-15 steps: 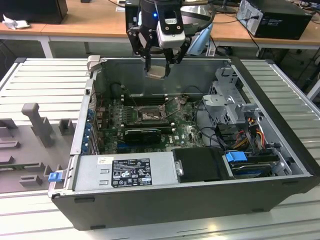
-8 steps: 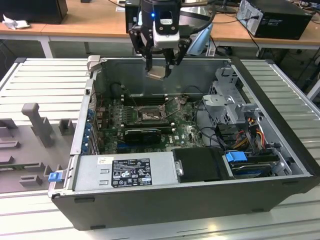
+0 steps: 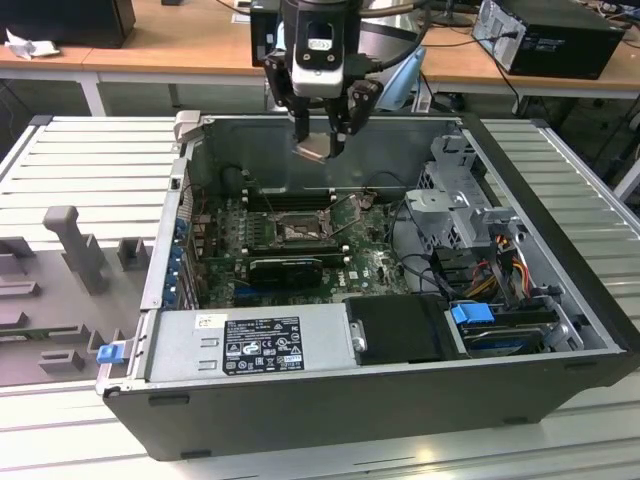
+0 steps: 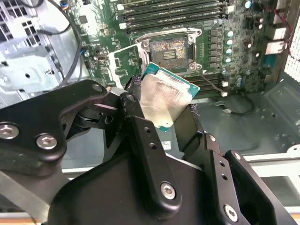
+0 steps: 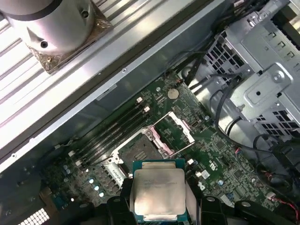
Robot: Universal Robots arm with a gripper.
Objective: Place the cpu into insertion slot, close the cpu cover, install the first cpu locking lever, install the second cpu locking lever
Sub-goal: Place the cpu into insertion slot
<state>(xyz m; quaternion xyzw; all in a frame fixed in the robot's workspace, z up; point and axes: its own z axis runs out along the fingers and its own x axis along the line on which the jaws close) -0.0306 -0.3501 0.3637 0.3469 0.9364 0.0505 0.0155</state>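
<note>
The gripper (image 3: pixel 319 148) is closed on the chip (image 4: pixel 165 97), its black fingers (image 4: pixel 132 107) pressing on two opposite edges so that the pale metal face (image 5: pixel 158 191) shows between them in both wrist views. The chip hangs in the air above the open computer case (image 3: pixel 400 405), well clear of the green board (image 3: pixel 375 262), and sits slightly tilted in the second wrist view. Below it lies the socket (image 5: pixel 137 152), a dark square frame with a dull golden centre (image 4: pixel 168 50), uncovered. Its metal cover (image 5: pixel 174 132) stands flipped open just beside the socket, the board showing through its window. The long black memory slots (image 4: pixel 173 11) run along the socket's far side. In the exterior view a black card (image 3: pixel 286 268) lies near the socket, with the grey power unit (image 3: pixel 250 345) at the case's near wall and a metal drive cage (image 3: pixel 462 200) towards the exterior view's right.
</note>
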